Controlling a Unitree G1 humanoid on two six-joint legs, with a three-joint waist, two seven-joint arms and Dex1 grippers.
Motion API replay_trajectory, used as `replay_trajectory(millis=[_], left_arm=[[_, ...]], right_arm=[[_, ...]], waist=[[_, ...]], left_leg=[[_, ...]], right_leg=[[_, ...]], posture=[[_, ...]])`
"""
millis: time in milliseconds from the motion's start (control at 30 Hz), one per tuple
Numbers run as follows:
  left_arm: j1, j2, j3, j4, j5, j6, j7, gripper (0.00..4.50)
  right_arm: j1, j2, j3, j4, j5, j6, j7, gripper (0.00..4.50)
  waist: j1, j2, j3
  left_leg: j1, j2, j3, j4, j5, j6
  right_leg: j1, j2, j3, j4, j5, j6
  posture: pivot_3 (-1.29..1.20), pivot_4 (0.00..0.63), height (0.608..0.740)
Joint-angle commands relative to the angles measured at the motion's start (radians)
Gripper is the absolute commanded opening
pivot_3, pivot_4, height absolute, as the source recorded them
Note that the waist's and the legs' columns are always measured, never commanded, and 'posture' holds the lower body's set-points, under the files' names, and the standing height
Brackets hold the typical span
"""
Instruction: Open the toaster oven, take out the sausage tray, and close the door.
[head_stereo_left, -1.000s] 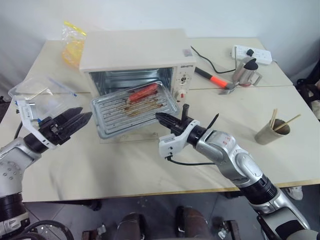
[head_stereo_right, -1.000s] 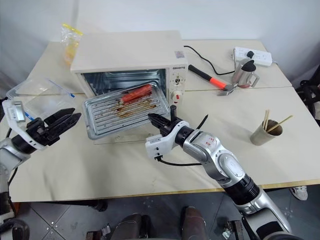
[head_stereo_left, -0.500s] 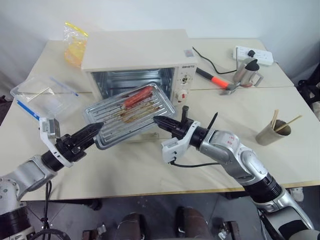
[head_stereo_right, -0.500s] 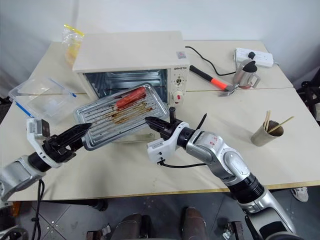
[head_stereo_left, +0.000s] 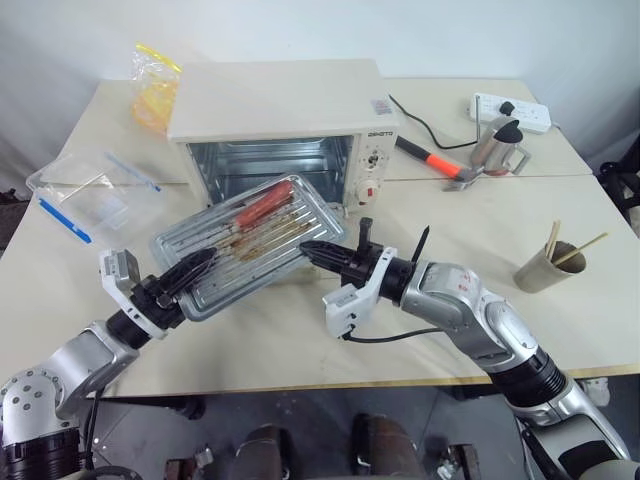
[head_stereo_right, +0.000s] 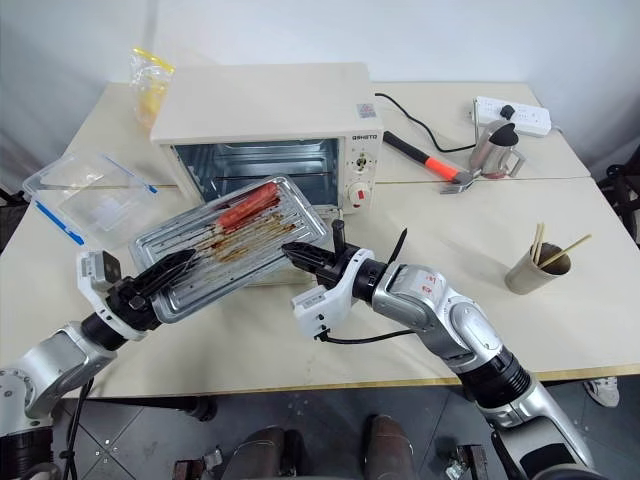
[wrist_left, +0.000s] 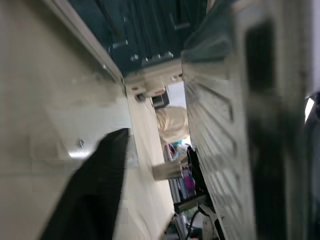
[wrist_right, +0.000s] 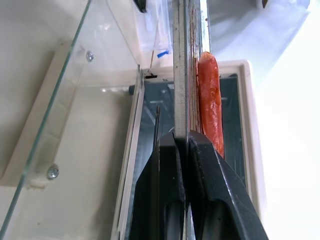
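1. Since a second ago the left gripper (head_stereo_left: 200, 266) has swung in from beside the tray to its near-left corner, and the sausage tray (head_stereo_left: 245, 243) has come further out of the oven and tilted.
2. The table (head_stereo_left: 560, 215) carries the toaster oven (head_stereo_left: 280, 115), which stands open, its interior bare and shiny.
3. The door (wrist_right: 75, 125) lies folded down flat in front of the oven, under the tray.
4. The sausage tray hangs above the door, held at its right end, its left end lower; one red sausage (head_stereo_left: 265, 200) lies at its far side.
5. A clear plastic container (head_stereo_left: 85, 195) sits left of the oven; a hammer (head_stereo_left: 430, 158), a small kettle (head_stereo_left: 498, 145) and a power strip (head_stereo_left: 510, 107) lie to the right, a cup of chopsticks (head_stereo_left: 548, 265) nearer.
6. The right gripper (wrist_right: 182, 142) pinches the tray's right edge, fingers pressed tight on the rim.
7. The left gripper's fingers (head_stereo_right: 170, 265) straddle the tray's corner; whether they clamp it, I cannot tell.
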Motion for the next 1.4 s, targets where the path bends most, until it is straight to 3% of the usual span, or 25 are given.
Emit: replay_trajectory(millis=[33, 200, 267, 667, 1200, 1400], left_arm=[[0.014, 0.019, -0.008, -0.039, -0.038, -0.025, 0.010, 1.79], [0.038, 0.032, -0.025, -0.051, -0.057, -0.042, 0.024, 0.41], [0.046, 0.035, -0.033, -0.058, -0.075, -0.053, 0.038, 0.00], [0.087, 0.000, -0.057, -0.110, -0.106, -0.113, 0.088, 0.00], [0.143, -0.142, -0.049, -0.141, -0.106, -0.167, 0.165, 0.00], [0.178, -0.214, -0.035, -0.203, -0.106, -0.204, 0.196, 0.00]], right_arm=[[-0.004, -0.002, -0.045, -0.052, 0.035, -0.020, -0.006, 0.00], [-0.001, -0.009, -0.049, -0.065, 0.055, -0.044, 0.001, 0.00], [0.000, -0.010, -0.053, -0.070, 0.065, -0.052, 0.007, 0.59], [0.003, -0.005, -0.062, -0.068, 0.170, -0.059, 0.060, 4.44], [-0.016, -0.007, -0.079, -0.036, 0.230, -0.033, 0.103, 4.48], [0.040, -0.050, -0.114, -0.062, 0.634, 0.179, 0.365, 4.48]], waist=[[0.000, 0.000, 0.000], [0.000, 0.000, 0.000], [0.000, 0.000, 0.000], [0.001, 0.000, 0.000], [0.001, 0.000, 0.000], [0.003, 0.000, 0.000]], left_leg=[[0.000, 0.000, 0.000, 0.000, 0.000, 0.000], [0.000, 0.000, 0.000, 0.000, 0.000, 0.000], [0.000, 0.000, 0.000, 0.000, 0.000, 0.000], [0.000, 0.001, 0.000, 0.000, 0.000, 0.000], [0.000, 0.000, 0.000, 0.000, 0.000, 0.000], [0.000, 0.001, -0.001, 0.000, 0.000, 0.001]], right_leg=[[0.000, 0.000, 0.000, 0.000, 0.000, 0.000], [0.000, 0.000, 0.000, -0.001, 0.000, 0.000], [0.000, 0.000, 0.000, -0.001, 0.000, 0.000], [0.000, 0.000, 0.000, -0.001, 0.000, -0.001], [0.001, 0.001, 0.000, -0.002, 0.000, -0.001], [0.002, 0.001, -0.001, -0.004, 0.000, -0.001]], posture=[[0.00, 0.150, 0.740], [0.00, 0.150, 0.740], [0.00, 0.150, 0.740], [0.00, 0.150, 0.740], [0.00, 0.150, 0.740], [0.00, 0.150, 0.740]])
